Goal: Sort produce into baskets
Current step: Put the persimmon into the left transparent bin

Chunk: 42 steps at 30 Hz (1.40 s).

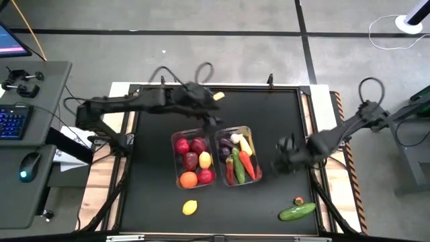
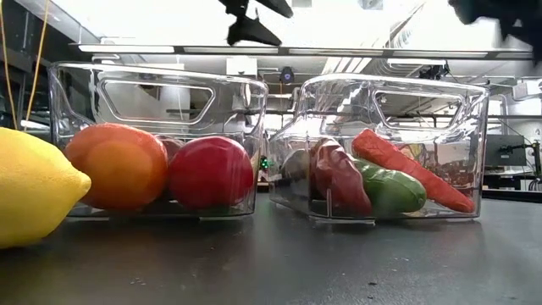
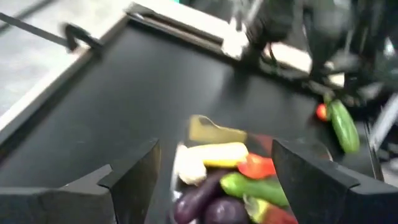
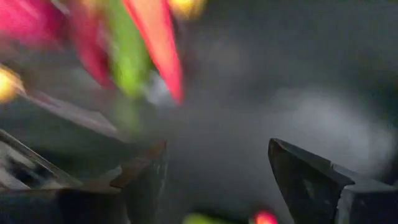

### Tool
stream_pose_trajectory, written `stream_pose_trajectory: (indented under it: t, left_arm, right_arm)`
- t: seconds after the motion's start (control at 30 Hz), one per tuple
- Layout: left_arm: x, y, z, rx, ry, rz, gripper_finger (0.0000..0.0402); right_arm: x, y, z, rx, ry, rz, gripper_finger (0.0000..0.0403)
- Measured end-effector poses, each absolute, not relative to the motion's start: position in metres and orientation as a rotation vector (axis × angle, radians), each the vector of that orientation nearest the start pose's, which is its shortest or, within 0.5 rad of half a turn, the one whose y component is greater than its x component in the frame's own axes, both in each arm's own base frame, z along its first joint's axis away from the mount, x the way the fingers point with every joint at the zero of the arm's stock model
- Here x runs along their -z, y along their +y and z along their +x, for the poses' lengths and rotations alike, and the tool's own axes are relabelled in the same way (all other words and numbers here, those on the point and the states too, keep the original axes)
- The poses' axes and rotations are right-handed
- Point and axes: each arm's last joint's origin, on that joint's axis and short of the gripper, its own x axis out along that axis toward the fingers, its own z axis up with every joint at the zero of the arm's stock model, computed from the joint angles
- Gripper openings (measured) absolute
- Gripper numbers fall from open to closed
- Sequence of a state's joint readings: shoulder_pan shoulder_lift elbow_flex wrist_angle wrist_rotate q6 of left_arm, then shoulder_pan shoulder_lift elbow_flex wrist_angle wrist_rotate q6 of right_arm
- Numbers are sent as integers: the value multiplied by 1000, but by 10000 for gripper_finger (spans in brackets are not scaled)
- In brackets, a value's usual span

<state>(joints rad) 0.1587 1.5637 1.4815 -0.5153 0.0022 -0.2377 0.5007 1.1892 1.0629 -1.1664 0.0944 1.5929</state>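
Two clear bins stand side by side mid-table. The left bin [image 1: 176,160] holds red apples [image 1: 183,146], a lemon and an orange [image 1: 189,179]. The right bin [image 1: 259,165] holds an eggplant, a yellow piece, a carrot [image 1: 246,162], green cucumbers and a red chili. A loose lemon [image 1: 190,208] lies near the front edge, and a cucumber [image 1: 297,212] and a small red piece [image 1: 298,200] lie at the front right. My left gripper [image 1: 213,122] hangs open and empty over the bins' far side. My right gripper [image 1: 282,159] is open and empty just right of the right bin.
The black mat [image 1: 154,195] has raised edges. A desk with a keyboard [image 1: 13,122] and a mouse stands off the table's left. Cables loop at the far edge [image 1: 201,70]. Bare mat lies left of the bins and at the far right.
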Motion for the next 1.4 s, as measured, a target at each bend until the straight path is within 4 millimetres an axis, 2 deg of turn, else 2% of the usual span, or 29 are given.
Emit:
stream_pose_trajectory:
  t: [0.1, 0.2, 0.33, 0.53, 0.63, 0.77, 1.1, 1.23, 1.4]
  left_arm:
    - [-364, 61, 321, -279, 504, -303, 294]
    - [-370, 63, 305, -313, 433, -313, 294]
    - [-369, 65, 293, -338, 396, -334, 294]
    - [-359, 66, 293, -355, 430, -358, 294]
    - [-358, 65, 293, -344, 435, -360, 294]
    - [-358, 65, 294, -341, 429, -359, 294]
    - [-359, 66, 294, -344, 427, -360, 294]
    - [-359, 66, 293, -344, 428, -360, 294]
    - [-360, 65, 292, -333, 426, -362, 294]
  right_arm:
    - [-249, 119, 165, 669, 1348, 1083, 271]
    - [-218, 136, 150, 726, 1494, 1183, 271]
    - [-195, 146, 139, 807, 1597, 1264, 271]
    - [-178, 153, 136, 896, 1722, 1237, 271]
    - [-170, 158, 139, 875, 1801, 1203, 271]
    - [-159, 165, 147, 834, 1811, 1196, 271]
    - [-134, 171, 153, 920, 1827, 1143, 266]
    - [-132, 174, 155, 908, 1848, 1151, 233]
    - [-136, 176, 156, 890, 1862, 1142, 153]
